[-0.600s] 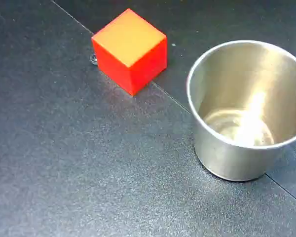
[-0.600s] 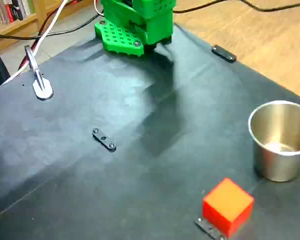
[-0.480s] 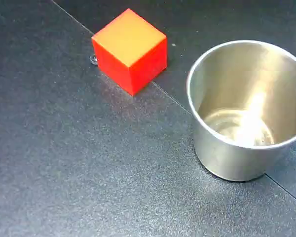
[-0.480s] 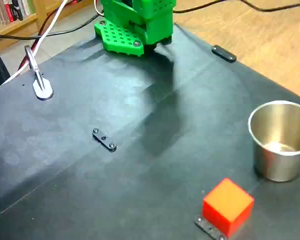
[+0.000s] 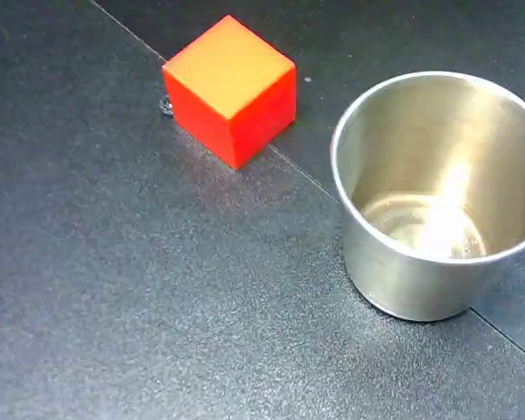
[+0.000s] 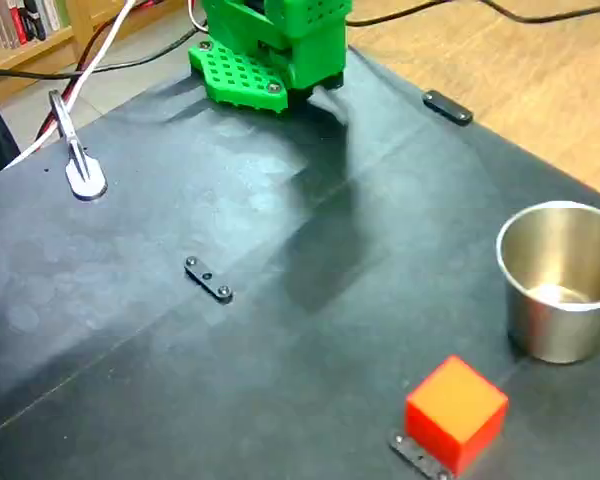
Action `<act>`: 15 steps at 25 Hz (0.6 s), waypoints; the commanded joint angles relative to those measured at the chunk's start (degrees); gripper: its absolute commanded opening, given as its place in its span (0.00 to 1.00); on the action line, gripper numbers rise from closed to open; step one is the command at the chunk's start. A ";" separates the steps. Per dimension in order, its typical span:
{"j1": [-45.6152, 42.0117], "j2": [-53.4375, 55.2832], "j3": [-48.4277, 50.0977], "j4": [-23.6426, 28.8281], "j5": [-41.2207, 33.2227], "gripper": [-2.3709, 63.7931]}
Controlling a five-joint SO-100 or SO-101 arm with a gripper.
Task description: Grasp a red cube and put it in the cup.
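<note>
The red cube (image 5: 231, 89) rests on the black table, up and to the left of the steel cup (image 5: 437, 197) in one fixed view. In the wider fixed view the red cube (image 6: 456, 412) sits near the bottom edge, left of and nearer than the cup (image 6: 561, 282), which stands upright and holds nothing. Only the arm's green base (image 6: 272, 48) shows at the top of that view. The gripper itself appears in neither frame.
A small black metal bracket (image 6: 209, 279) lies mid-table and another (image 6: 448, 107) near the far right edge. A silver clamp (image 6: 78, 160) with cables sits at the left. Another bracket (image 6: 418, 455) lies under the cube. Wooden floor lies beyond the table's right edge.
</note>
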 commanded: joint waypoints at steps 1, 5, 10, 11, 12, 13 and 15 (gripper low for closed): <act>0.26 0.00 0.00 0.09 0.35 0.51; 0.35 0.00 0.00 0.09 0.35 0.51; 0.44 0.00 0.00 0.09 0.35 0.51; 0.44 0.00 0.00 0.09 0.35 0.51; 0.44 0.00 0.00 0.00 0.26 0.51; 0.44 0.00 0.00 0.00 0.26 0.51; 0.44 0.00 0.00 -0.35 0.26 0.51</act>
